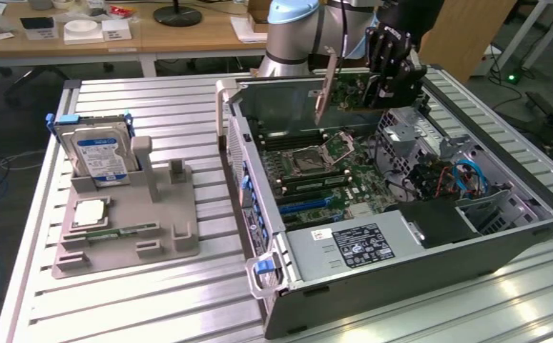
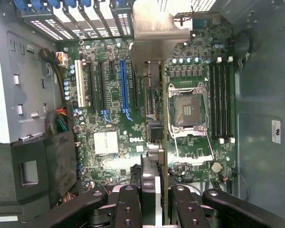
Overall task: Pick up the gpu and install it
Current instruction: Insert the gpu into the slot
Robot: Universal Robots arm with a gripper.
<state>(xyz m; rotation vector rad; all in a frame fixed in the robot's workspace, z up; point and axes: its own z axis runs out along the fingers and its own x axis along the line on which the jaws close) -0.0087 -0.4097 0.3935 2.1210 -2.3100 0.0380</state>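
My gripper (image 1: 391, 68) is shut on the gpu (image 1: 345, 93), which hangs edge-down in the air above the back part of the open computer case (image 1: 372, 243). The card's silver end bracket (image 1: 326, 82) points toward the exterior view's left. In the wrist view the gpu (image 2: 154, 95) appears edge-on between my black fingers (image 2: 128, 209), with its bracket (image 2: 156, 33) at the far end. Below it lies the green motherboard (image 2: 109, 142). The card hangs between the long blue slot (image 2: 124, 88) and the processor socket (image 2: 186, 110), apart from both.
A grey fixture (image 1: 124, 229) on the slatted metal table (image 1: 162, 300) holds an upright hard drive with a blue label (image 1: 100, 153), a processor chip (image 1: 88, 213) and a narrow memory stick (image 1: 124, 232). The power supply (image 1: 353, 246) lies along the case's near side, and cables sit at the case's right end.
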